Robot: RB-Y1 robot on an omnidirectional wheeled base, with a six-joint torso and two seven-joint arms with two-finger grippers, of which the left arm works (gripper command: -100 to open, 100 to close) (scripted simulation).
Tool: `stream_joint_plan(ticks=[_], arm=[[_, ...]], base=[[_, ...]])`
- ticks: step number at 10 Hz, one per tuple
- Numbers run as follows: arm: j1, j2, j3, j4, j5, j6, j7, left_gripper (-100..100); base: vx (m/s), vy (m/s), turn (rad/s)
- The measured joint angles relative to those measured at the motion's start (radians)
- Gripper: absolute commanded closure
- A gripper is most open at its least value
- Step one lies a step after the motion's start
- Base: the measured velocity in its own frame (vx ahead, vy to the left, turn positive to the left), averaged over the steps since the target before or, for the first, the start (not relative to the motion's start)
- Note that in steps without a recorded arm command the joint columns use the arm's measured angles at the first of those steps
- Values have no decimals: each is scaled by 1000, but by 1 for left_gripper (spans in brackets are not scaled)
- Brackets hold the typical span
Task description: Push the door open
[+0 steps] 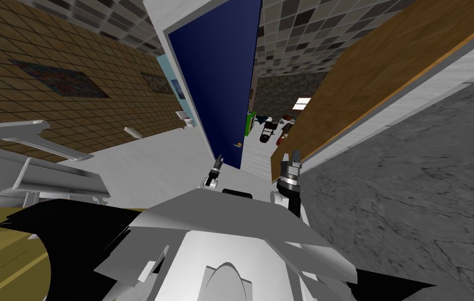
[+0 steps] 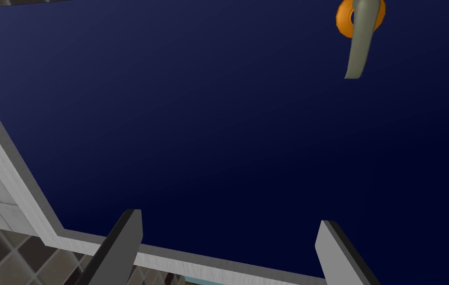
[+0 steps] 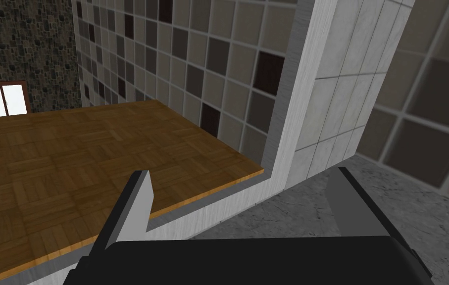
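Observation:
The dark blue door [image 1: 212, 68] stands partly open ahead of me, its free edge turned toward a gap on the right. A grey lever handle [image 1: 237, 145] on an orange rose sits low near that edge. My left gripper [image 1: 219, 160] is close to the door face, beside the handle and apart from it. In the left wrist view the blue door [image 2: 208, 123] spreads behind the open left gripper [image 2: 230, 242], with nothing between its fingers; the handle [image 2: 359, 42] hangs off to one side. My right gripper [image 1: 295, 157] is open near the wooden wall [image 3: 70, 158].
A white door frame [image 3: 292, 123] borders the wooden wall [image 1: 387, 73]. Through the gap lies a room with a black chair [image 1: 267, 131] and a green object [image 1: 250, 123]. White furniture [image 1: 47, 177] stands on my left under a brown tiled wall [image 1: 47, 104].

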Motion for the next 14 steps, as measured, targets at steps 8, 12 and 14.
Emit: stream_joint_plan(ticks=[8,12,14], arm=[[-99,-20,-12,228,-21,-35,9,-100],[-149,-35,-17,333,-30,-48,11,-100],[-168,-44,-20,376,-35,-55,13,-100]], base=[[100,8,1],[93,15,0],[95,-1,2]])
